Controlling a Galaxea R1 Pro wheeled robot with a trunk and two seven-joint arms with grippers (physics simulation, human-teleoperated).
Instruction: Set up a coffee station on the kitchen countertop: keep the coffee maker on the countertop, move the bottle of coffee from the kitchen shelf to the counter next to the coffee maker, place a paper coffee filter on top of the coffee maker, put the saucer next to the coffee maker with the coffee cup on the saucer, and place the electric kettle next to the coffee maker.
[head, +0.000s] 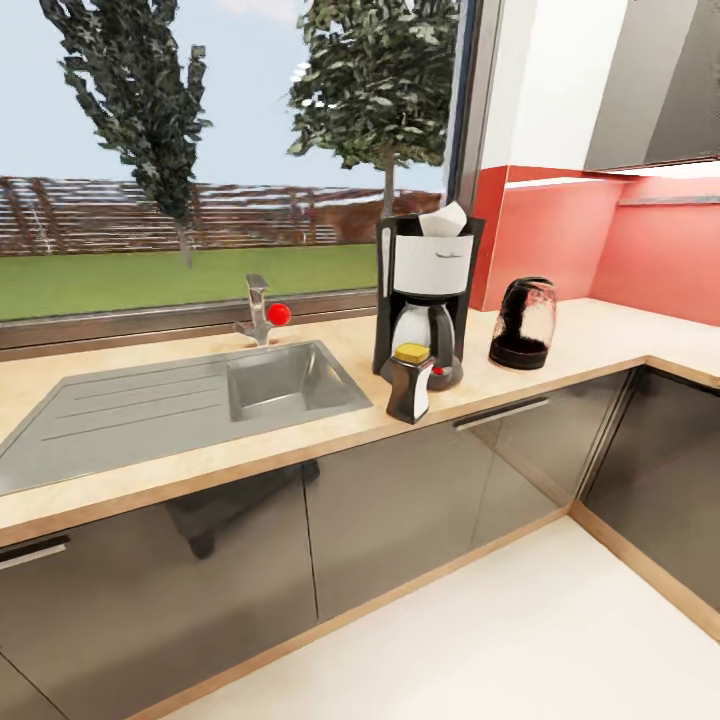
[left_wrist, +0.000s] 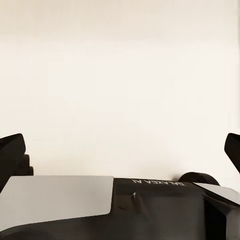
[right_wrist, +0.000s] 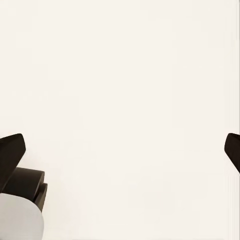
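On the light wood kitchen countertop (head: 330, 440) stands the black-and-white coffee maker (head: 425, 300), right of the sink. A white paper coffee filter (head: 445, 220) pokes up from its top. The bottle of coffee (head: 411, 383), dark with a yellow lid, stands just in front of it near the counter's edge. The dark glass electric kettle (head: 524, 323) sits to the coffee maker's right. The saucer and the coffee cup are out of view. My left gripper (left_wrist: 122, 150) is open over pale floor, with nothing between its fingers. My right gripper (right_wrist: 122, 150) is open too, holding nothing.
A grey inset sink (head: 285, 380) with a drainboard and a tap (head: 258, 312) with a red knob lies left of the coffee maker. Dark grey cabinet fronts (head: 420, 500) run below. The counter turns a corner at the right. White floor (head: 520, 640) lies in front.
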